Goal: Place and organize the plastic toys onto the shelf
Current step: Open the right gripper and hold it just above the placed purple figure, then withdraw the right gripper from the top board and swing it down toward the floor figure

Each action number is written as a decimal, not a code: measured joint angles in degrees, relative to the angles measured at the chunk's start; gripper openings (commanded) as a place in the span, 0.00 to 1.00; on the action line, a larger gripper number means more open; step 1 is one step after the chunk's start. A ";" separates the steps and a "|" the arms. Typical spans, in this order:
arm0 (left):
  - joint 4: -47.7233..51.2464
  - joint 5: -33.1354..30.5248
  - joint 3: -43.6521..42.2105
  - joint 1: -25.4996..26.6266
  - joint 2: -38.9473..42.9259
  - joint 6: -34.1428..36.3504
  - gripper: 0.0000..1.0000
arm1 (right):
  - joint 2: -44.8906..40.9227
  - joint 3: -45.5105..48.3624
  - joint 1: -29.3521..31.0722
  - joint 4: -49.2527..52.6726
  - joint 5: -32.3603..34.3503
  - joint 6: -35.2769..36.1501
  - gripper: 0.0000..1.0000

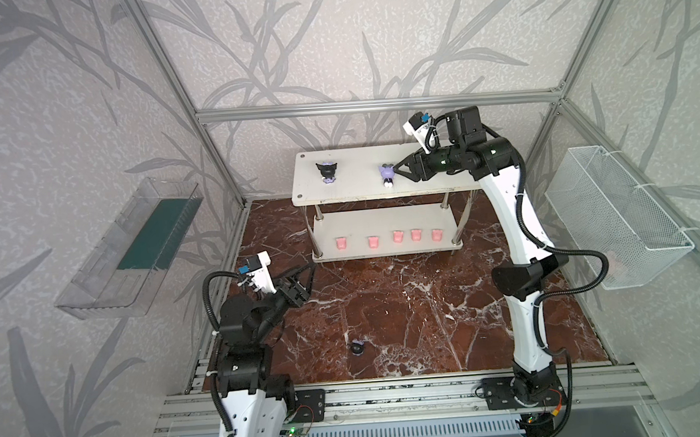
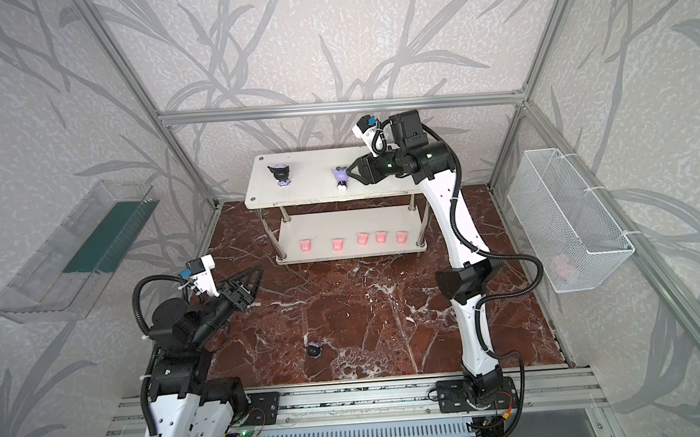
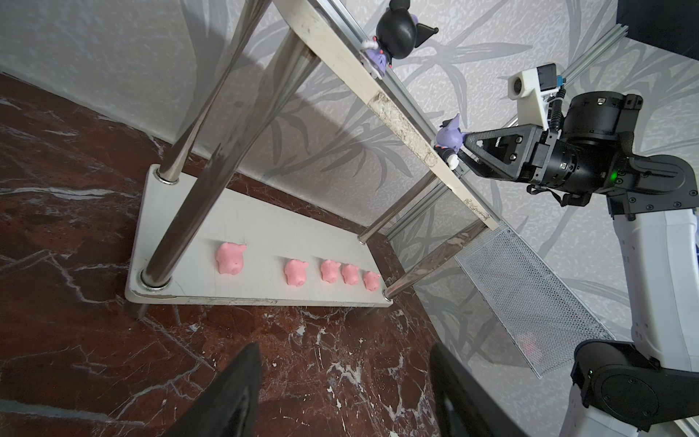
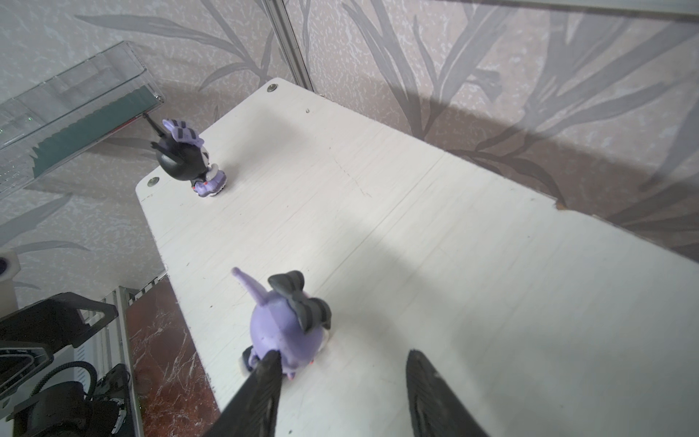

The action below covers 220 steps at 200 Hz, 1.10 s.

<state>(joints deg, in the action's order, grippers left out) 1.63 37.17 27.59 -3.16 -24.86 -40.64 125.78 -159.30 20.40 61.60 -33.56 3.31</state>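
A: Checking right gripper [image 4: 344, 355]: jaws apart, one finger touching lilac figurine [image 4: 283, 329], not clamped.
B: Where's it standing?
A: Top tier of shelf [image 1: 355, 188], near the middle; black figurine [image 1: 326, 172] at 9 o'clock end. Five pink piglets [image 1: 373, 242] lined up on the lower tier.
B: And left gripper [image 3: 344, 348]?
A: Spread, empty, 8 o'clock of shelf; third figurine [image 1: 357, 347] on marble floor [image 1: 428, 306] at 6 o'clock.

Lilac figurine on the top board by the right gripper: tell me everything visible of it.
The lilac figurine looks like moulded plastic: big purple head, one pointed ear, dark striped bow, dark body, pale feet. It appears upright on the top board of the shelf, near its front edge. The right gripper is open; one fingertip sits by its side, contact unclear.
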 measured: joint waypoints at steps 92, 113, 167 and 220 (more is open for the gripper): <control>-0.81 0.46 -0.02 0.00 1.14 -0.31 0.99 | -11.82 13.62 0.00 -1.55 -5.33 2.19 0.55; 0.50 0.37 0.31 0.09 1.97 0.92 1.00 | -19.21 20.22 0.00 -3.23 -4.24 2.71 0.55; 14.05 -8.44 4.96 9.55 2.01 6.88 0.96 | -51.67 58.75 3.98 -16.13 4.17 2.08 0.62; 21.81 -25.46 5.18 29.62 -2.54 7.93 0.95 | -73.07 90.03 19.02 -24.68 14.05 -1.99 0.63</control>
<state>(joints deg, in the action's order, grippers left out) 23.44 11.70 32.77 26.46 -27.40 -32.71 52.71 -69.28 39.42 36.93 -19.51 1.32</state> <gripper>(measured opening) 0.954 0.626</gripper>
